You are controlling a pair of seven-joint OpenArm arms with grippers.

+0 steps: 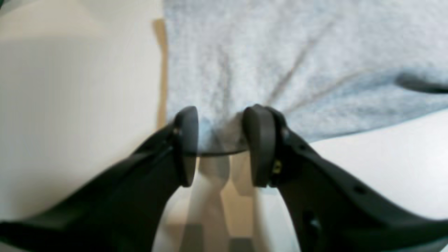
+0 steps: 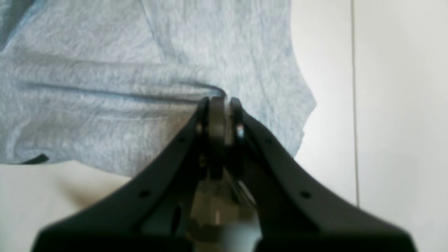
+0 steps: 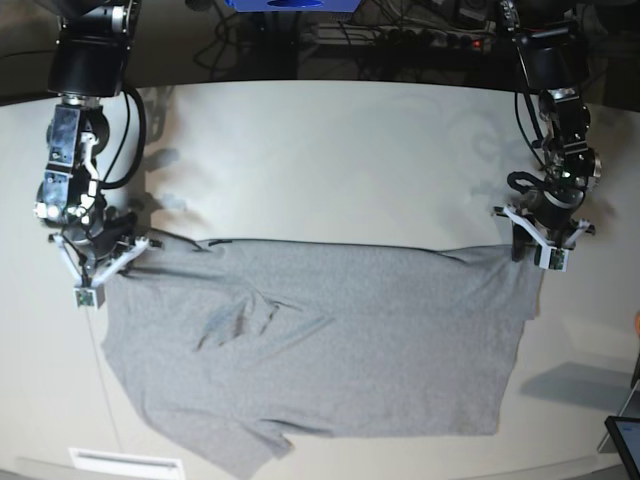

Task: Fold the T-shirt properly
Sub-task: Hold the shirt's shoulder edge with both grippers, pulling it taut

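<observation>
The grey T-shirt (image 3: 330,350) lies spread on the white table (image 3: 330,160), plain side up, with its far edge stretched between both arms. In the base view my left gripper (image 3: 535,250) sits at the shirt's far right corner. The left wrist view shows the left gripper (image 1: 222,134) with its pads apart, a bunched edge of the T-shirt (image 1: 280,52) caught between them and creases fanning out from there. My right gripper (image 3: 93,265) is at the far left corner. In the right wrist view the right gripper (image 2: 218,105) is shut tight on a fold of the T-shirt (image 2: 105,105).
A dark tablet-like device (image 3: 625,440) pokes in at the table's front right corner. A white strip (image 3: 125,462) lies at the front left edge. Cables and equipment (image 3: 400,35) run behind the table. A thin seam (image 2: 353,105) crosses the tabletop beside the shirt.
</observation>
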